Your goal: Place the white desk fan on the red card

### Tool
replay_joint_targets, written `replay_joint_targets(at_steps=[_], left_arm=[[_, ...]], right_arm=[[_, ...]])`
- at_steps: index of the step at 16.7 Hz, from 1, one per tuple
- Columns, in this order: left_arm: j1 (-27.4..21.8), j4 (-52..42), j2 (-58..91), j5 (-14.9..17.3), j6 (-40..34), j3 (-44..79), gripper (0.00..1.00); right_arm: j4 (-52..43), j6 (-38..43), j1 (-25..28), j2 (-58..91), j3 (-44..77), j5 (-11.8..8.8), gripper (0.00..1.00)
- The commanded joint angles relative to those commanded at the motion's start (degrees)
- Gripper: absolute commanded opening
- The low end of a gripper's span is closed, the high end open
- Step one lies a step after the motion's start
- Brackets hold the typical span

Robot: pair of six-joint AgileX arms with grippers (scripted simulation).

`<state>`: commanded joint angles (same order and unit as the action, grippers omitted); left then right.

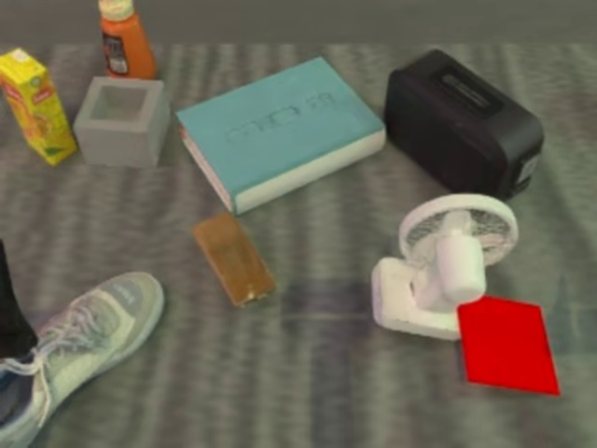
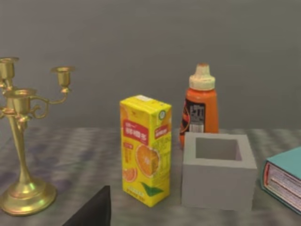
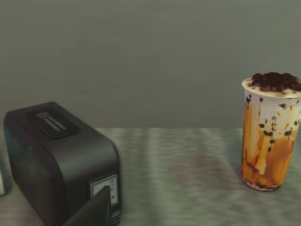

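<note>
The white desk fan point(image 1: 450, 261) stands at the right of the table in the top view, its round grille toward the back and its rounded base point(image 1: 403, 301) toward the front. The red card point(image 1: 508, 345) lies flat just right of and in front of the base, its near corner by the base's edge. No gripper is near either. A dark piece of my left arm point(image 1: 7, 313) shows at the table's left edge. My left gripper point(image 2: 94, 212) shows only as a dark tip in its wrist view, as does my right gripper point(image 3: 96, 209), which faces the black toaster point(image 3: 61, 160).
A teal book point(image 1: 280, 131) lies at the back middle, the toaster point(image 1: 462, 121) behind the fan. A brown-orange bar point(image 1: 233, 257), a sneaker point(image 1: 84, 341), a grey box point(image 1: 121, 121), a juice carton point(image 1: 37, 107) and an orange bottle point(image 1: 126, 37) fill the left. Off the top view are a brass candlestick point(image 2: 19, 141) and a bubble tea cup point(image 3: 270, 134).
</note>
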<state>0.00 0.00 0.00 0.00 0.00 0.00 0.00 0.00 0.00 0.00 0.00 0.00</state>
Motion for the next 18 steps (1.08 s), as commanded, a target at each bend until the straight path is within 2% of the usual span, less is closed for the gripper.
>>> replay_joint_targets(at_steps=[4, 8, 18], left_arm=[[0.0, 0.0, 0.0, 0.0, 0.0, 0.0, 1.0], [0.0, 0.0, 0.0, 0.0, 0.0, 0.0, 1.0], [0.0, 0.0, 0.0, 0.0, 0.0, 0.0, 1.0]], right_arm=[[-1.7, -1.6, 0.4, 1.8, 1.7, -0.4, 1.0], [-11.0, -10.3, 2.3, 12.7, 12.1, -2.3, 1.0], [-45.4, -44.9, 10.5, 67.5, 60.7, -10.9, 1.0]])
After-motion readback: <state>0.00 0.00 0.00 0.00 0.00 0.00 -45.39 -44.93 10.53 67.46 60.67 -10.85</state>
